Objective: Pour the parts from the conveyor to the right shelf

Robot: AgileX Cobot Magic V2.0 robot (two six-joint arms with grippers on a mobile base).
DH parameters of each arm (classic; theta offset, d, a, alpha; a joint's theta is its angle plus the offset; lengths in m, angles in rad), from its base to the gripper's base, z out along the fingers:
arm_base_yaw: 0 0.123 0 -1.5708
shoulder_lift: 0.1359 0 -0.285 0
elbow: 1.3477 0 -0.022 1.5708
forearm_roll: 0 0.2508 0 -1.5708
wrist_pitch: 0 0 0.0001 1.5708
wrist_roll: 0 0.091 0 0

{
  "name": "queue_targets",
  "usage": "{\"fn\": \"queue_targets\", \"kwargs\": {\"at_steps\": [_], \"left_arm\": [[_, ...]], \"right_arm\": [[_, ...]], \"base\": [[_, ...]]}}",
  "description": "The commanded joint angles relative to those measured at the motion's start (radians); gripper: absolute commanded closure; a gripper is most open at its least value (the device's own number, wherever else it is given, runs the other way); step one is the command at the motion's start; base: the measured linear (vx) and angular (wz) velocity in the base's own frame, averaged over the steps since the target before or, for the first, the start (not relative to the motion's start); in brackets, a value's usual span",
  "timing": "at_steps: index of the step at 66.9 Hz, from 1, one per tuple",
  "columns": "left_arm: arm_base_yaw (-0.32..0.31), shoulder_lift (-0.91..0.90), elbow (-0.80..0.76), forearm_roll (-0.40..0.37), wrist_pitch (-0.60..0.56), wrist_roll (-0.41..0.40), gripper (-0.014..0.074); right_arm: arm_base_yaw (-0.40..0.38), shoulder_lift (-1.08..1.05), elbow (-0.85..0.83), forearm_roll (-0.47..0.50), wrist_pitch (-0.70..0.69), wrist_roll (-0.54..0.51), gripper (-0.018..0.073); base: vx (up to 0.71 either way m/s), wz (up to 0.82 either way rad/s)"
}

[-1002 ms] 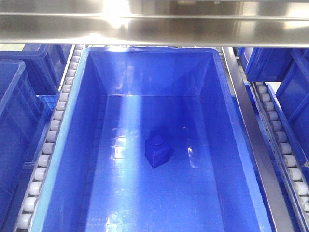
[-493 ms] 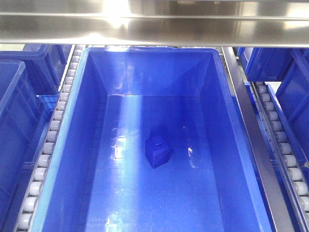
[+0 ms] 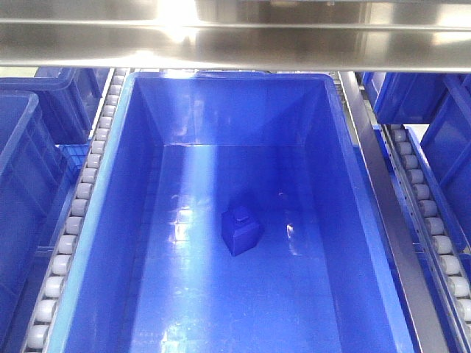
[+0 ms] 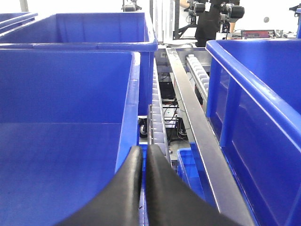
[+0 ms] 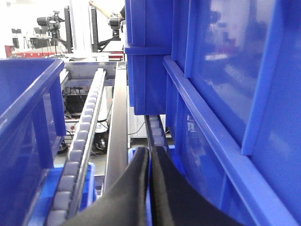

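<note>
You have one part [image 3: 241, 231] lying alone on the floor of the big blue bin [image 3: 110, 220] that sits between two rails of white rollers [image 3: 77, 209] on the right shelf [image 3: 235, 40], roughly mid-floor and well clear of every wall; the conveyor is not in view anywhere. Judge that block as light, hard and stiff plastic, nothing you could crush, but glossy enough to skate on the equally shiny bin floor if you nudge it, and it sits tilted with its small knob uppermost. If you ever need to lift it, take it across two flat opposite faces of the body, not by the knob, which looks too small to hold securely. The bin itself is the better handle for moving parts in bulk: rigid, with a thick rolled rim, so grip the rim on both long sides and expect the loose block to slide toward whichever end you lower. Your left gripper [image 4: 143, 162] has its dark fingers pressed together with nothing visible between them, poised near the bin's right edge above the roller rail. Your right gripper [image 5: 149, 165] is likewise closed on nothing you can see, sitting in the gap between a roller rail and a neighbouring bin [image 5: 225, 141].
</note>
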Motion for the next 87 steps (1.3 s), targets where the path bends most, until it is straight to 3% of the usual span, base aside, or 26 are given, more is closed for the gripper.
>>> {"fn": "queue_targets", "kwargs": {"at_steps": [1, 14, 87], "left_arm": [[0.002, -0.006, -0.025, -0.006, -0.072, -0.007, 0.0603], [0.002, -0.006, -0.025, -0.006, -0.072, -0.007, 0.0603], [0.002, -0.006, -0.025, -0.006, -0.072, -0.007, 0.0603]], "right_arm": [[-0.007, 0.010, 0.010, 0.054, -0.074, -0.071, 0.0568], [-0.007, 0.010, 0.010, 0.184, -0.073, -0.199, 0.0568], [-0.007, 0.010, 0.010, 0.163, -0.051, -0.173, 0.0568]], "base": [[0.00, 0.00], [0.00, 0.00], [0.00, 0.00]]}}
